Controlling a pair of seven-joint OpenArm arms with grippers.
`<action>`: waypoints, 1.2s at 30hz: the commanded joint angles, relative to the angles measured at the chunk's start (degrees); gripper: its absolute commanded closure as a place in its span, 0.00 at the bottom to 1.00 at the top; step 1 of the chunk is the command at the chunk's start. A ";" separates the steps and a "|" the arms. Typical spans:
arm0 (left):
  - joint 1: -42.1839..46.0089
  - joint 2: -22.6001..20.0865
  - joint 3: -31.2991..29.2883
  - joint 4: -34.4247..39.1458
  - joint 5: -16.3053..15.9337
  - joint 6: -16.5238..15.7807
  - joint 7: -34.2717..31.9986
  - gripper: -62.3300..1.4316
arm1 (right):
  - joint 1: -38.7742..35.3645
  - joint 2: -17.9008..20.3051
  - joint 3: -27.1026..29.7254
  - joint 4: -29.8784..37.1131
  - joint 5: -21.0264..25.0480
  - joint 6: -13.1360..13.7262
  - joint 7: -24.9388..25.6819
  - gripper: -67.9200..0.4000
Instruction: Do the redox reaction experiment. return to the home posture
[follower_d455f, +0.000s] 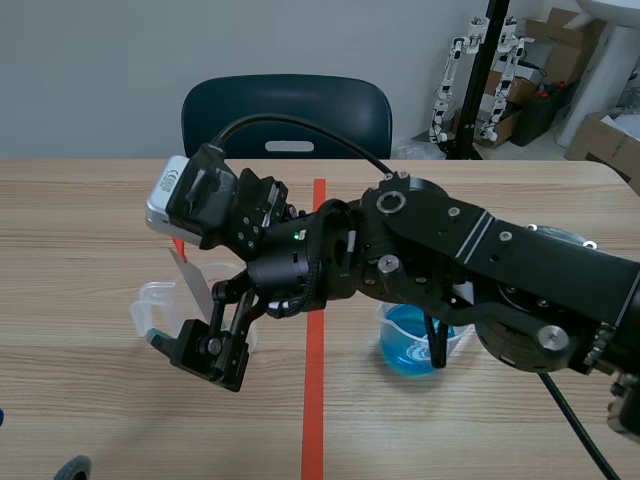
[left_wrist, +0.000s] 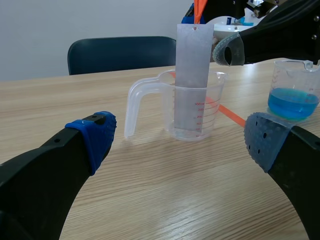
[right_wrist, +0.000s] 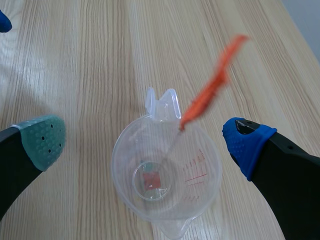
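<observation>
A clear measuring cup (left_wrist: 192, 112) with a handle stands on the table, just ahead of my open left gripper (left_wrist: 181, 136). A grey metal strip (left_wrist: 192, 65) with an orange tag (right_wrist: 212, 85) leans upright inside it. My right arm reaches across the red tape line, and its gripper (follower_d455f: 200, 340) hangs open right above the cup (right_wrist: 165, 175), a finger on either side and apart from the strip (right_wrist: 170, 147). In the scene view the cup (follower_d455f: 150, 310) is partly hidden behind that gripper. Nothing is held by either gripper (right_wrist: 146, 141).
A beaker of blue liquid (follower_d455f: 412, 345) stands right of the tape line, under the right arm; it also shows in the left wrist view as the beaker (left_wrist: 295, 95). A dark chair (follower_d455f: 287, 118) stands behind the table. Boxes and stands are at the back right.
</observation>
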 joint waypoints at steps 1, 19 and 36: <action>0.59 -0.17 -0.28 0.46 -0.35 -0.13 -0.81 0.13 | 1.20 -0.17 0.13 1.18 -0.24 0.20 0.68 0.00; 0.59 -0.17 -0.28 0.46 -0.35 -0.13 -0.81 0.13 | 1.25 -0.15 0.15 1.18 -1.79 -11.02 0.85 0.00; 0.66 -0.42 -0.26 0.46 -0.35 -0.13 -0.83 0.13 | 1.40 -0.15 0.22 2.80 -1.70 -11.06 -0.63 0.00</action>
